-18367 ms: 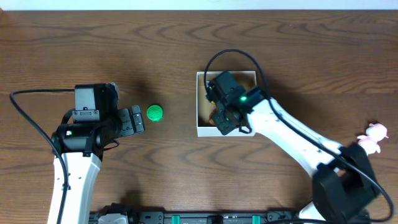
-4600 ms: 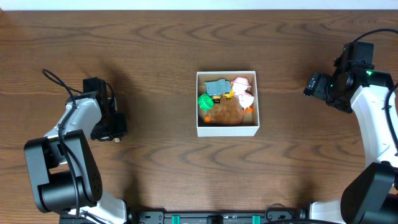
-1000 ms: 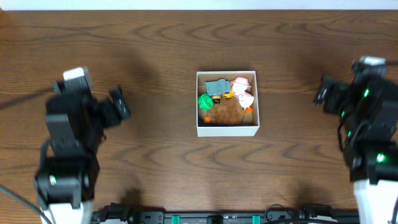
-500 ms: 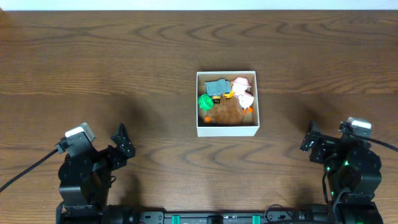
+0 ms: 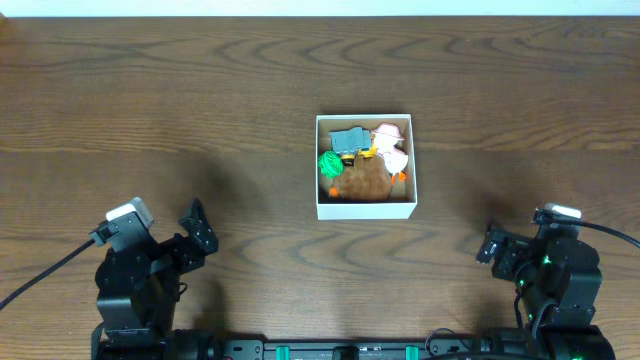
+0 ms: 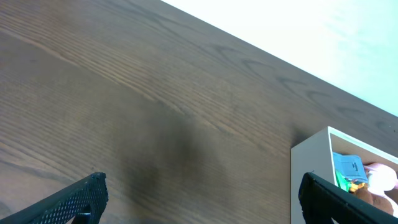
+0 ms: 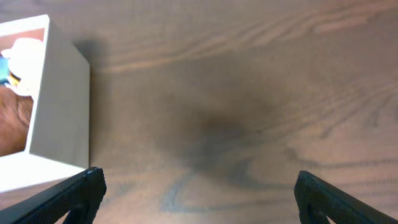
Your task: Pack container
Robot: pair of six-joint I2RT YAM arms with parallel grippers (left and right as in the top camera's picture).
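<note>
The container [image 5: 366, 209], a square white-walled box, sits at the table's middle. Inside lie a grey-blue toy [image 5: 348, 138], a green ball [image 5: 330, 163], a pink-and-white toy [image 5: 391, 148] and a brown plush [image 5: 364, 181]. My left gripper [image 5: 197, 236] stands open at the near left, far from the box, holding nothing. My right gripper [image 5: 493, 246] stands open at the near right, also empty. The left wrist view catches the container's corner [image 6: 311, 171] at the right, between wide fingertips [image 6: 87, 193]. In the right wrist view the container's wall [image 7: 59, 106] is at the left.
Dark wood table [image 5: 200, 90] all around the box. A pale strip [image 5: 320, 6] runs along the far edge. Both arm bases stand at the near edge, left [image 5: 130, 300] and right [image 5: 555, 300].
Over the last second both arms have drawn back toward the near edge. In the last half second the right arm settled slightly lower; the left arm stayed still. The green ball and the pink-and-white toy, earlier on the table, are now in the box.
</note>
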